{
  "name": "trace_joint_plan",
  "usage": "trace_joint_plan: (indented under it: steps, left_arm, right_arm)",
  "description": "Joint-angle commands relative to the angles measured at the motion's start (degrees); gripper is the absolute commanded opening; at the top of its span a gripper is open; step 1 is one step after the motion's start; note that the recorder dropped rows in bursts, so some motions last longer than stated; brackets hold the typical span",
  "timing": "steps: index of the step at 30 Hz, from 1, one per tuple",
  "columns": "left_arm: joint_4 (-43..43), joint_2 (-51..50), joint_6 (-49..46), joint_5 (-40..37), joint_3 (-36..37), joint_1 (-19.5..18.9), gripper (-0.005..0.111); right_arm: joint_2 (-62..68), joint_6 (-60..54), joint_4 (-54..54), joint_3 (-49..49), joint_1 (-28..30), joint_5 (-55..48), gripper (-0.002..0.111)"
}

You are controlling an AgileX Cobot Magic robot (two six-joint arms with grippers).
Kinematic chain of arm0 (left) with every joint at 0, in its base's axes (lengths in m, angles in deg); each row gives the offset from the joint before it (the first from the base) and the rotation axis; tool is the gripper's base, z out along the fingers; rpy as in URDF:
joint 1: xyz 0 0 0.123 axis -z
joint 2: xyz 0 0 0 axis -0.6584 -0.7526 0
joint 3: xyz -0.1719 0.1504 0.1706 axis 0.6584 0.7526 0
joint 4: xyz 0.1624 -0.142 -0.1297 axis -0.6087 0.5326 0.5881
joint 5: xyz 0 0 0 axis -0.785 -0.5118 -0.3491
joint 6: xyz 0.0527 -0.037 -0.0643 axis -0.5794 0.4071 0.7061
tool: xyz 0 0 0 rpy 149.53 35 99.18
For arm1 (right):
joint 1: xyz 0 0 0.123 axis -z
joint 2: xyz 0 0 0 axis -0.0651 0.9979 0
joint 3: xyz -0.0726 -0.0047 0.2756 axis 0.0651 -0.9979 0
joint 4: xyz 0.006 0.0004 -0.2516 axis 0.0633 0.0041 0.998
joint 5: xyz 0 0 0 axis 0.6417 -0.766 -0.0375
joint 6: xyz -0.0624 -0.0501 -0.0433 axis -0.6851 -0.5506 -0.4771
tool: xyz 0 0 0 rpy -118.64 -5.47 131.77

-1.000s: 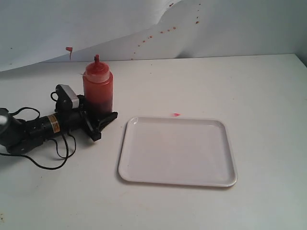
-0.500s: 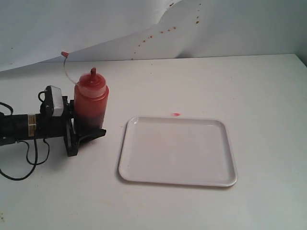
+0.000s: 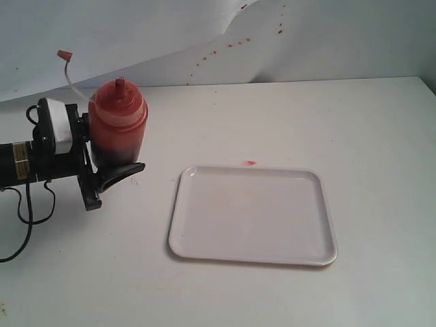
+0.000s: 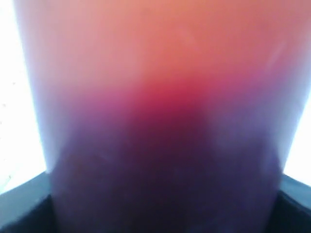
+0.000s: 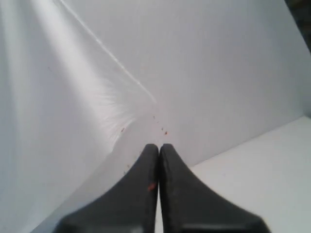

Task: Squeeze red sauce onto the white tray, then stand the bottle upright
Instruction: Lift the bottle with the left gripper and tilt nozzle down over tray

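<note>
My left gripper (image 3: pixel 114 165) is shut on the lower body of the bottle (image 3: pixel 118 116) and holds it off the table at the left, with the nozzle leaning toward the camera. Dark red sauce (image 3: pixel 113 148) shows through the bottle's wall. The small tethered cap (image 3: pixel 64 53) sticks up behind it. In the left wrist view the bottle (image 4: pixel 160 73) fills the picture, blurred, with dark sauce (image 4: pixel 165 160) low in it. The white tray (image 3: pixel 178 221) lies flat to the right, bare. My right gripper (image 5: pixel 159 147) is shut and empty, and faces the white backdrop.
A faint pink-red smear (image 3: pixel 250 163) marks the table just behind the tray. Small red-brown spots (image 3: pixel 225 48) dot the white backdrop. The left arm's black cable (image 3: pixel 27 204) trails on the table at the far left.
The left gripper has carried the bottle up and to the left, away from the tray. The bottle now leans with its nozzle toward the camera. The tray has not moved.
</note>
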Motion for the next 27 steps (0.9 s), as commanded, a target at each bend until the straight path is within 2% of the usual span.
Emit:
trace_joint_plan:
  steps: [1, 5, 9, 12, 14, 19, 24, 26, 27]
  left_arm:
    - [4.69, 1.15, -5.17, 3.32, 0.30, 4.88, 0.000]
    - [10.40, 1.31, -9.74, 3.32, 0.30, 9.00, 0.000]
    - [17.11, 1.31, -16.69, -0.48, 0.30, 12.69, 0.000]
    - [20.80, 1.31, -20.53, -1.41, 0.30, 14.82, 0.000]
    - [22.97, 1.31, -23.57, -1.41, 0.30, 15.88, 0.000]
    - [27.18, 1.31, -28.94, -2.82, 0.30, 17.46, 0.000]
    - [35.90, 1.31, -37.66, -2.95, 2.25, 18.25, 0.000]
    - [41.49, 1.31, -44.12, -2.95, 3.38, 19.25, 0.000]
    - [45.24, 1.31, -49.19, -2.95, 4.03, 20.25, 0.000]
  right_arm:
    - [-0.16, 1.94, 1.59, 4.44, -3.90, -5.01, 0.000]
    - [3.93, 1.45, 2.72, 10.76, -11.08, -5.31, 0.000]
    - [13.07, -5.79, 6.45, 20.11, -18.29, -11.96, 0.000]
    - [21.86, -8.86, 6.96, 26.13, -21.88, -15.10, 0.000]
    - [27.50, -11.63, 6.96, 28.37, -23.31, -13.23, 0.000]
    - [40.39, -18.05, 7.35, 30.26, -23.69, 3.36, 0.000]
    - [53.15, -18.05, 4.33, 30.26, -23.32, 6.60, 0.000]
    - [60.84, -18.05, 2.96, 30.29, -21.04, 9.33, 0.001]
    - [64.51, -17.91, 1.53, 30.29, -18.91, 11.50, 0.006]
